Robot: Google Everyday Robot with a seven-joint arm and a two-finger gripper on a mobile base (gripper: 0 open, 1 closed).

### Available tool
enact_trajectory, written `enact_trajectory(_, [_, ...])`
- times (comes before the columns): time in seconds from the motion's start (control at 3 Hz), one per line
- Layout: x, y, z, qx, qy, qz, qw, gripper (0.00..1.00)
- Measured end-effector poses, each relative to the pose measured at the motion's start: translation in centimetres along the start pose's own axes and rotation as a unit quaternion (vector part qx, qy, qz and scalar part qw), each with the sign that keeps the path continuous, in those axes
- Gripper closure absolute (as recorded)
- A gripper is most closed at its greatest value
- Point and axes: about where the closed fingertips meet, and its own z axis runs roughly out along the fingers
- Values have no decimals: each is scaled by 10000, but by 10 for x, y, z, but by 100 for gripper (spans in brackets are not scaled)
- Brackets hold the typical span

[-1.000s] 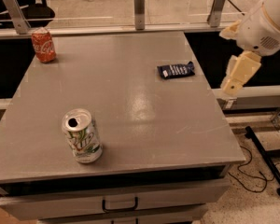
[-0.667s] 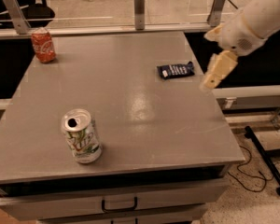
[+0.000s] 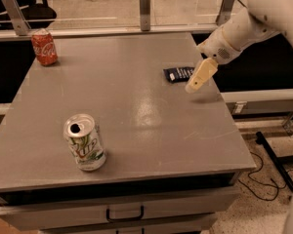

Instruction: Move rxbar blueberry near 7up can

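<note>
The rxbar blueberry (image 3: 177,74) is a dark navy wrapper lying flat on the right side of the grey table (image 3: 136,116). My gripper (image 3: 194,86) hangs from the white arm at the upper right, its cream fingers just right of the bar and partly over its right end, above the table. The 7up can (image 3: 84,142) is silver-white with green markings and stands upright near the front left of the table, far from the bar.
A red Coca-Cola can (image 3: 44,47) stands at the back left corner. Metal posts (image 3: 144,1) line the back edge. Drawers (image 3: 122,212) sit below the front edge. Cables (image 3: 263,172) lie on the floor at the right.
My arm and gripper have swung left from beyond the table's right edge to right beside the bar. The bar and both cans have not moved.
</note>
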Motion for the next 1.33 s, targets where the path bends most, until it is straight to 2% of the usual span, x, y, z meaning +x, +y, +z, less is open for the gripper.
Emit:
enact_trajectory(0.33, [0, -11, 26, -132, -5, 261, 9996, 18])
enact_trajectory(0.67, [3, -18, 38, -232, 39, 527, 9983, 41])
enact_trajectory(1.33, [-2, -18, 33, -273, 42, 574, 9980, 87])
